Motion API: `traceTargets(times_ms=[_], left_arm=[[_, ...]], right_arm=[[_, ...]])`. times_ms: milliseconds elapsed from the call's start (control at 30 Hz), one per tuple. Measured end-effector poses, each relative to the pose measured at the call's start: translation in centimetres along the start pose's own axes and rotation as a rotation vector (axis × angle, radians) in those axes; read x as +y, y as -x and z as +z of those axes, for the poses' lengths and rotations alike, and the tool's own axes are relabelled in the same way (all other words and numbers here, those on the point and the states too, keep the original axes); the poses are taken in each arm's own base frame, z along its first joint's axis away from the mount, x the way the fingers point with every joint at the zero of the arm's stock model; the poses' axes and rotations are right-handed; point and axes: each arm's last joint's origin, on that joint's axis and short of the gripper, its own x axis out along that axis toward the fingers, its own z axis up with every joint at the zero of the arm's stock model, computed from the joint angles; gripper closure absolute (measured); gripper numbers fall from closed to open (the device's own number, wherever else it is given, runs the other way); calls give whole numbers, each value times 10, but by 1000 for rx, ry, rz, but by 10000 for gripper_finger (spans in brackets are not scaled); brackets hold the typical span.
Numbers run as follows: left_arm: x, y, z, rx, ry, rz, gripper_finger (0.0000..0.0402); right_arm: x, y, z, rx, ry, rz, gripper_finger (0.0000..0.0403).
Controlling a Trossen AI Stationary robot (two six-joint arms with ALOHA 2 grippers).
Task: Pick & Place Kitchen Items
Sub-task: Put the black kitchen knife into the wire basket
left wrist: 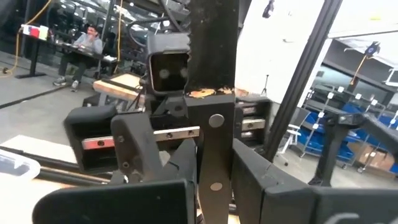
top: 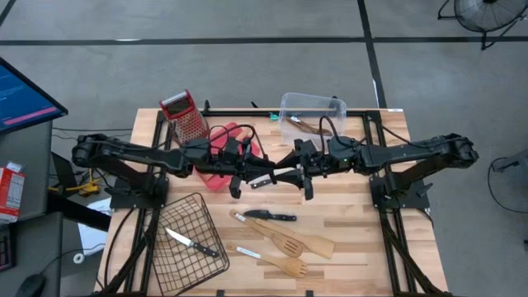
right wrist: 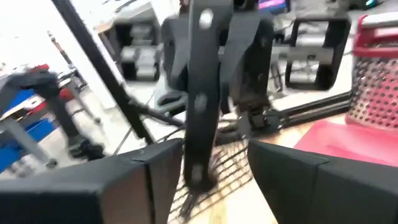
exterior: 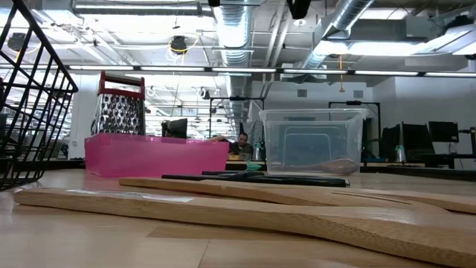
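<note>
A black-handled knife point(left wrist: 214, 149) stands roughly upright between my two grippers, high over the table's middle. My left gripper point(top: 252, 178) comes in level from the left and is shut on it. My right gripper point(top: 299, 172) faces it from the right and is open; its fingers point(right wrist: 140, 180) stand on either side of the riveted handle point(right wrist: 200, 102) with a gap. Another knife point(top: 191, 243) lies in the black wire basket point(top: 169, 264). A third knife point(top: 271, 215), a wooden slotted turner point(top: 290, 240) and a wooden spatula point(top: 279, 263) lie flat on the table. My left gripper pinches the knife's black riveted handle point(left wrist: 215, 168) between its two fingers. The fingers reach in level from the table's left side and lie across the knife. The knife is held clear of the table, roughly upright, with the handle's free end point(right wrist: 196, 180) pointing down.
A red tray point(top: 221, 161) lies under my left arm, with a red-topped box grater point(top: 186, 115) at the back left. A clear plastic bin point(top: 312, 115) holding utensils stands at the back middle. People sit in the room beyond the table.
</note>
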Motion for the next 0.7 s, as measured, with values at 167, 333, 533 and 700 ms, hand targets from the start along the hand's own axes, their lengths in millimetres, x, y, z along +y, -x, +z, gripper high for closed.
traceTargets(times_ms=[167, 333, 533, 700], left_arm=[[-7, 18, 12, 60, 50, 21, 364], [-18, 51, 25, 184, 101, 52, 364], [-34, 95, 30, 361, 138, 34, 364], [-52, 120, 14, 588, 106, -38, 364]], right_arm=[[10, 22, 10, 21, -17, 99, 195], [27, 54, 24, -1, -29, 201, 204], [42, 90, 29, 19, -28, 251, 224], [45, 102, 23, 83, -31, 216, 242]])
